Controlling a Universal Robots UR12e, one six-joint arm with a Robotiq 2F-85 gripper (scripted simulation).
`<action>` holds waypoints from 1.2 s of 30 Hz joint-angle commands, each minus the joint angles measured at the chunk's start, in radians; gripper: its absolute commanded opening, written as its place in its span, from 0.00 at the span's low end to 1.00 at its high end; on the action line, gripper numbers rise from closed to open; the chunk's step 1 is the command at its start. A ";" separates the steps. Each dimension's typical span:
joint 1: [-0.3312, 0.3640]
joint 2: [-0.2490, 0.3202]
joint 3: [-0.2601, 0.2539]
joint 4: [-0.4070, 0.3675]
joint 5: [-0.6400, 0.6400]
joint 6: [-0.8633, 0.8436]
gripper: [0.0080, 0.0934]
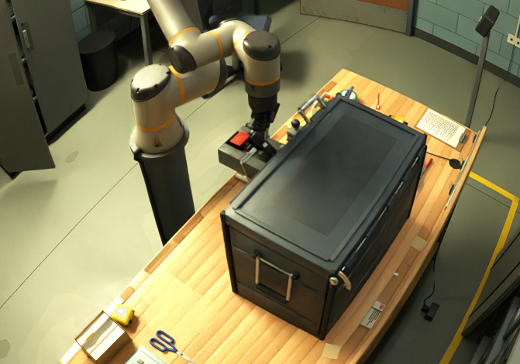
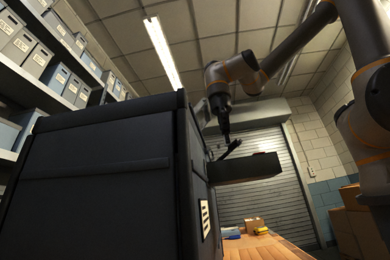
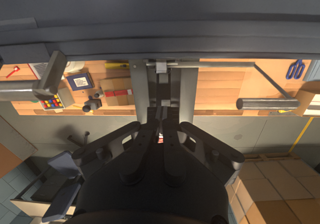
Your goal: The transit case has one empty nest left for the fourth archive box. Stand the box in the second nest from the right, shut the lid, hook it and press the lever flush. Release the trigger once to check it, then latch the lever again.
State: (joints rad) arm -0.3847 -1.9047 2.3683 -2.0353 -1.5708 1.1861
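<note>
The lid point(image 1: 329, 171) lies shut on the black transit case point(image 1: 320, 223), which stands on the wooden bench. On the case's long side nearest the arm a dark latch block point(image 1: 243, 152) sticks out, with a red trigger point(image 1: 240, 138) on top. A dark lever point(image 2: 229, 149) rises at a slant from the block away from the case wall. My gripper point(image 2: 226, 140), closed and empty, points straight down over the lever's upper end, beside the red trigger. The archive boxes inside the case are hidden.
The case wall and lid rim stand right beside my fingers. A metal crank handle point(image 3: 268, 103) and a grey bar point(image 3: 14, 89) jut out on either side of the latch. Small tools, a cardboard box point(image 1: 102, 339), scissors point(image 1: 163, 341) and papers lie around the bench.
</note>
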 commanded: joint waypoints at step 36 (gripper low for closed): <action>-0.015 -0.002 0.064 -0.062 0.000 -0.015 0.00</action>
State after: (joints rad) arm -0.3998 -1.9068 2.4322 -2.0975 -1.5710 1.1710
